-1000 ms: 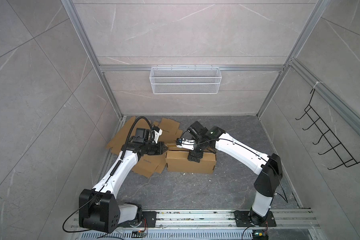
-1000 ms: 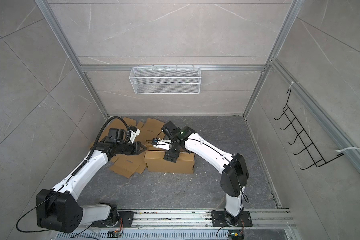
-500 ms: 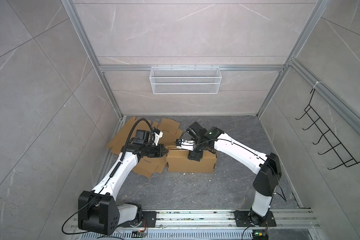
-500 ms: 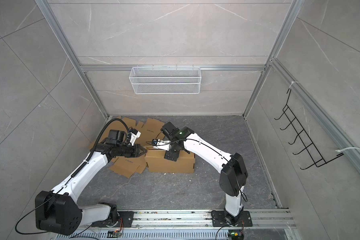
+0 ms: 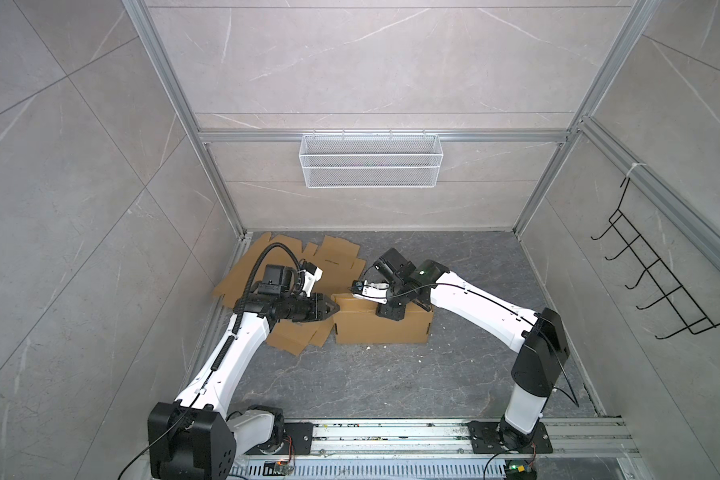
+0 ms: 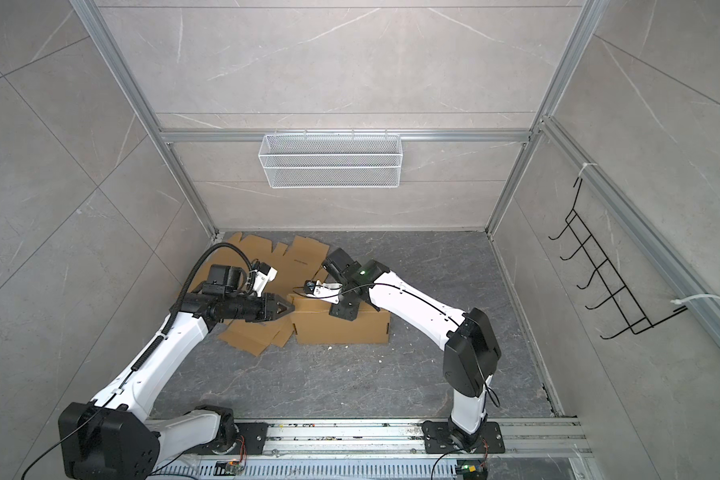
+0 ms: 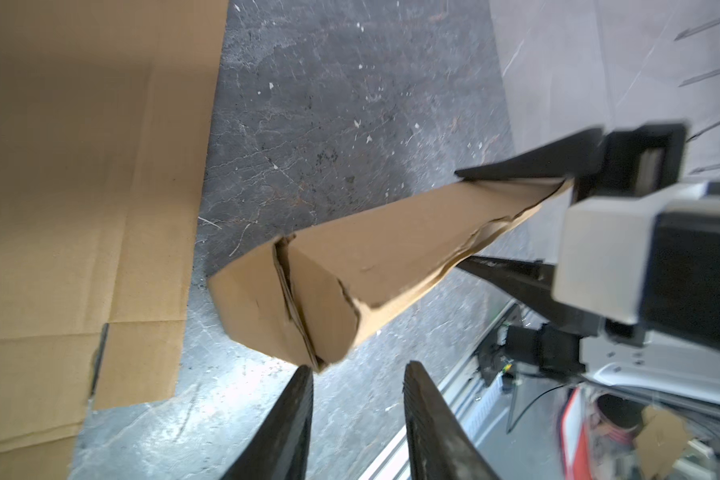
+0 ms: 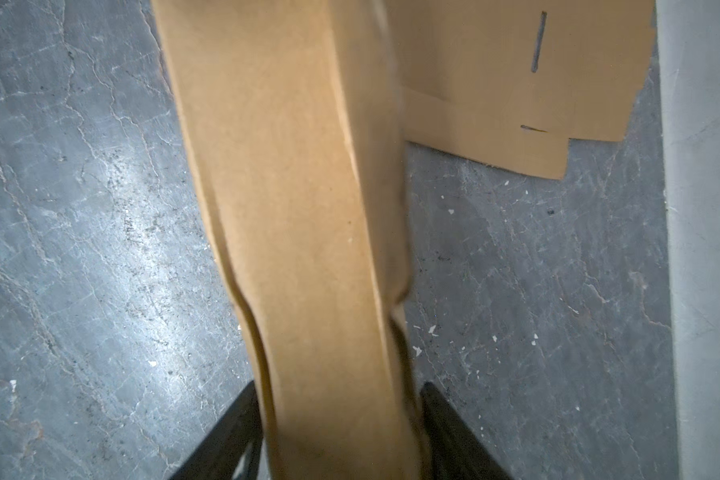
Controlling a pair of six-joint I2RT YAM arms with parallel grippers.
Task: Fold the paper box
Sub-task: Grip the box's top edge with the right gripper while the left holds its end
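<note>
The brown paper box [image 5: 381,326] [image 6: 341,326] stands on the dark floor, seen in both top views. My left gripper [image 5: 335,307] [image 6: 289,307] points at its left end. In the left wrist view this gripper [image 7: 358,370] is open with nothing between its fingers, and the box's corner [image 7: 321,361] sits just past one fingertip [image 7: 302,374]. My right gripper [image 5: 387,311] [image 6: 341,309] reaches down over the box's top from the right. In the right wrist view the box [image 8: 300,208] runs between its fingers [image 8: 233,424], which press both sides and pinch it narrower.
Flat cardboard sheets [image 5: 292,266] [image 6: 262,340] [image 7: 80,166] [image 8: 516,62] lie on the floor to the left of and behind the box. A wire basket [image 5: 370,160] hangs on the back wall. A black hook rack [image 5: 661,286] is on the right wall.
My left gripper has opened and let go of the box's left corner. The right gripper's fingers have closed in on the box. The box has stayed put.
</note>
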